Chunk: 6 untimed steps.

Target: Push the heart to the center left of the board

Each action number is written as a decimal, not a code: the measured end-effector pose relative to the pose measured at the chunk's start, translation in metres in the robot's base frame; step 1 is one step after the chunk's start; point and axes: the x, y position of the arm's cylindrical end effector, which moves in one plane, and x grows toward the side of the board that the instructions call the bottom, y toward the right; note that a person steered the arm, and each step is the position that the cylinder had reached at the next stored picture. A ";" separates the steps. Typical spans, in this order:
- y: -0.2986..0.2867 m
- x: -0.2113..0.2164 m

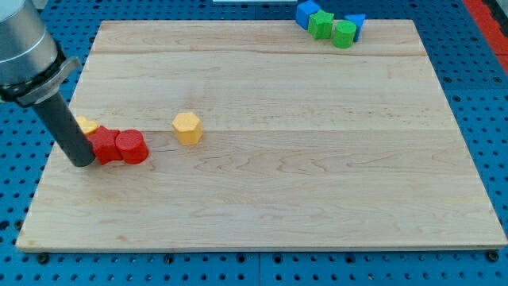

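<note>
My tip (82,161) rests on the wooden board (262,199) at its center left, touching the left side of a red block (105,145) whose shape I cannot make out. A red cylinder (132,148) sits against that block's right side. A yellow block (87,125) is partly hidden behind the rod, just above the red block; its shape is unclear. A yellow hexagonal block (187,127) stands alone to the right of the red pair.
At the board's top right edge sits a cluster: a blue block (306,12), a green block (321,24), a green cylinder (344,33) and another blue block (355,21). Blue pegboard surrounds the board.
</note>
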 end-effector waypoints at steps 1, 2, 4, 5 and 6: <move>0.022 -0.009; 0.041 -0.013; -0.015 0.020; -0.017 -0.041; -0.017 -0.069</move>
